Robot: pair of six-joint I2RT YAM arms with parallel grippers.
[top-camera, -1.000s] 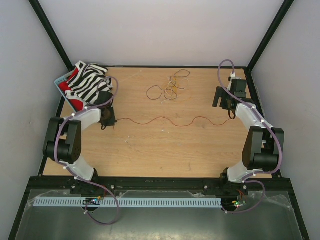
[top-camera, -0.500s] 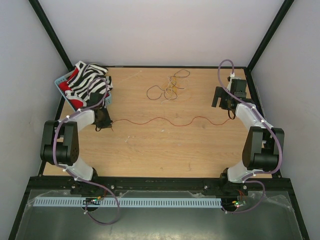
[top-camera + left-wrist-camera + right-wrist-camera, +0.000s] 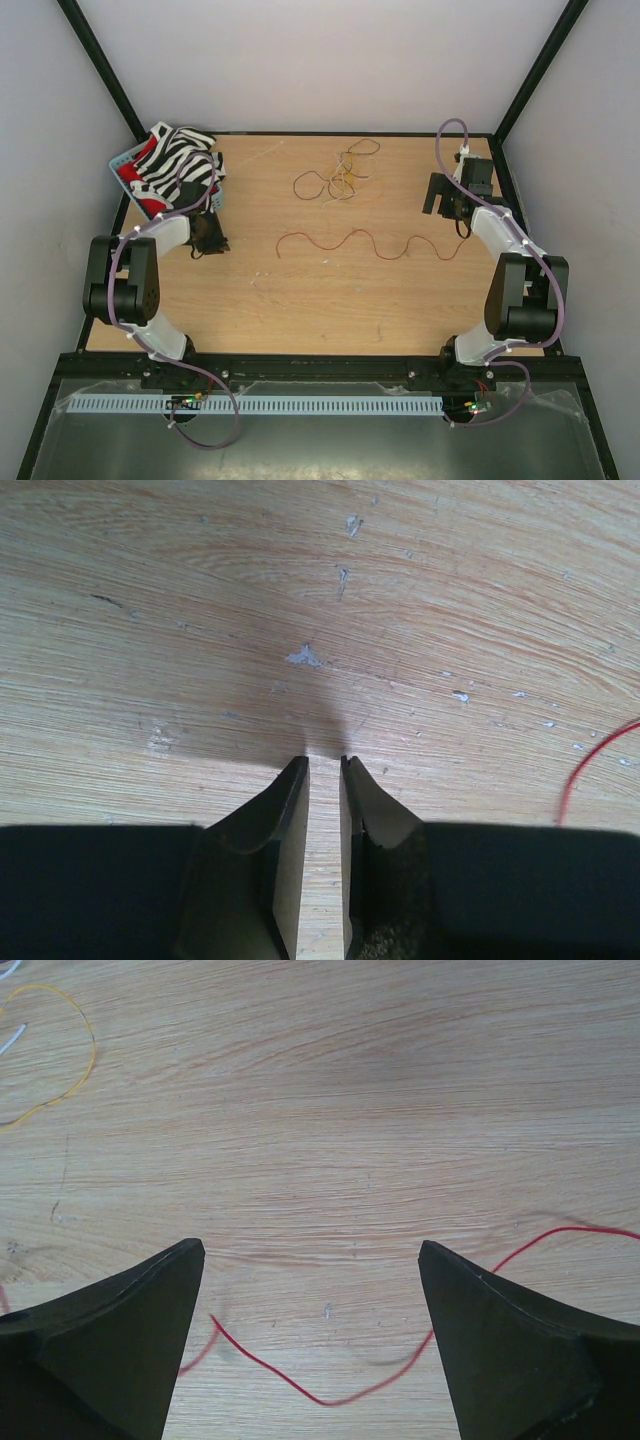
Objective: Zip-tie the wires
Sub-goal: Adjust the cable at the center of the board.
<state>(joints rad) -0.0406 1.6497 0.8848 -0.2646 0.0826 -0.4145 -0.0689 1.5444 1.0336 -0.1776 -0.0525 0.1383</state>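
A long red wire lies loose in waves across the middle of the table. Its end shows at the right edge of the left wrist view, and a loop shows in the right wrist view. A tangle of white, dark and yellow wires lies at the back centre; a yellow loop shows in the right wrist view. My left gripper is low over bare wood, its jaws a narrow gap apart and empty. My right gripper is wide open above the red wire. I see no zip tie.
A blue basket holding a zebra-striped cloth stands at the back left, close behind my left arm. Black frame posts stand at the table's corners.
The red wire, stretched to my left gripper before, has come free and sprung back to the right into tighter waves. My left gripper has drawn slightly left. The right arm is unchanged.
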